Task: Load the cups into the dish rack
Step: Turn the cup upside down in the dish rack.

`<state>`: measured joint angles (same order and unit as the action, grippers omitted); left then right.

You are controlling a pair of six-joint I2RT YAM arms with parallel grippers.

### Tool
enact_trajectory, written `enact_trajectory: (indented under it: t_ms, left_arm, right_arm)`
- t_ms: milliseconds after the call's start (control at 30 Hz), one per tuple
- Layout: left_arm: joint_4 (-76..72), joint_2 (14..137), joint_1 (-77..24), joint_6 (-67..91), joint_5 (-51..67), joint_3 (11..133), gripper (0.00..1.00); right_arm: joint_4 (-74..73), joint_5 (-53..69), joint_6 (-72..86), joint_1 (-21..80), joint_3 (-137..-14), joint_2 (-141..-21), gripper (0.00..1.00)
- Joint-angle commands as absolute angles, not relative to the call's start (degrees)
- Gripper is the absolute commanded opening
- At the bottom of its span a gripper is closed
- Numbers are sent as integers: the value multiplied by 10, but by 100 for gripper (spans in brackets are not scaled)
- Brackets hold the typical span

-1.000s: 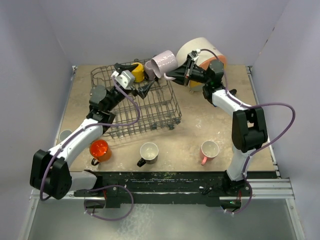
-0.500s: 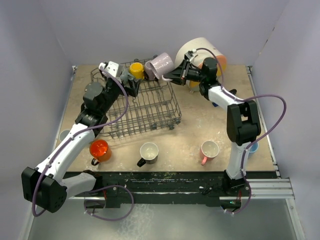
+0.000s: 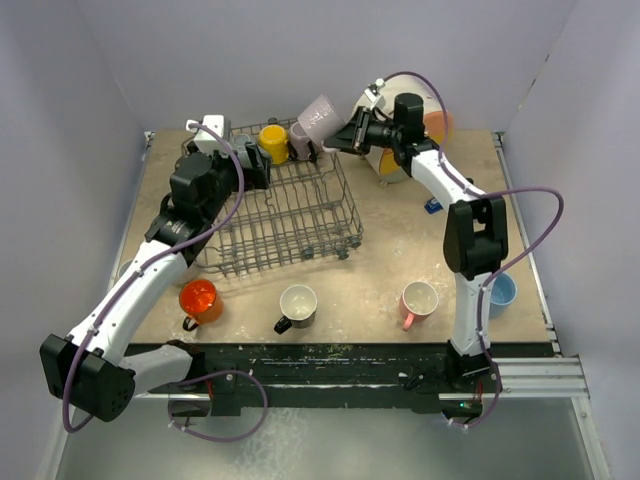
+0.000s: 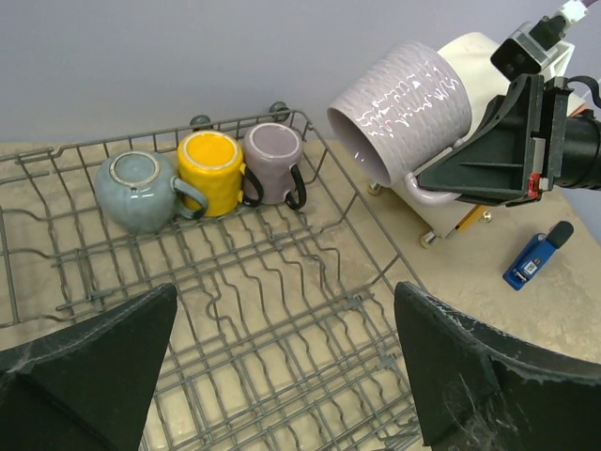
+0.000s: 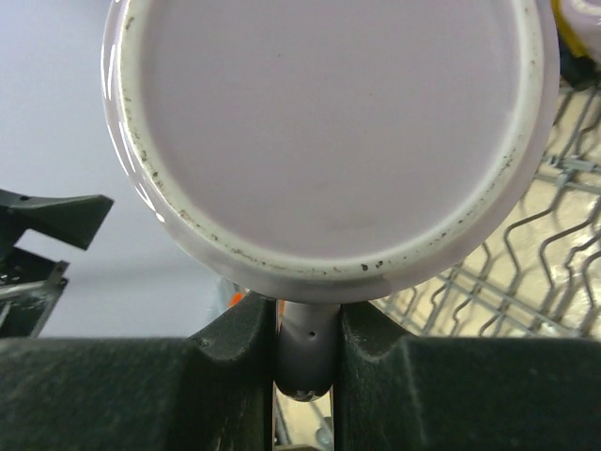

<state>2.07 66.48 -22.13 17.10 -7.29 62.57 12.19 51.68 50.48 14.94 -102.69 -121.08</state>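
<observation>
Setting was a robotics lab test cell, not a kitchen. Plain lavender panels [image 3: 300, 60] boxed in a scuffed tan tabletop [image 3: 400, 240] on three sides. The left arm [image 3: 140, 285] and right arm [image 3: 470, 240] were bolted to a black plate [image 3: 330, 360] on an aluminium rail [image 3: 560, 372] at the near edge. A wire dish rack [image 3: 290, 215] and loose mugs [image 3: 298, 300] sat on the tabletop.

Nine cups: blue-grey [image 4: 141, 188], yellow [image 4: 214, 169], mauve [image 4: 272, 160], lilac [image 4: 404, 99], orange [image 3: 198, 298], white [image 3: 297, 302], pink [image 3: 419, 298], blue [image 3: 505, 293], pale grey; one wire rack [image 3: 290, 215], upper centre; one white drum [image 4: 474, 54], upper right; one blue gadget [image 4: 533, 258]
</observation>
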Motion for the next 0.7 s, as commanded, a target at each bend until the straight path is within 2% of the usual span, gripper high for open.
enact_trajectory:
  t_ms: [0, 667]
  left_arm:
    - [21, 665, -218, 197, -102, 640, 99]
    - [23, 659, -218, 225, -127, 618, 99]
  right_arm:
    - [108, 491, 403, 163, -1104, -1205, 0]
    - [29, 391, 290, 218, -1224, -1281, 0]
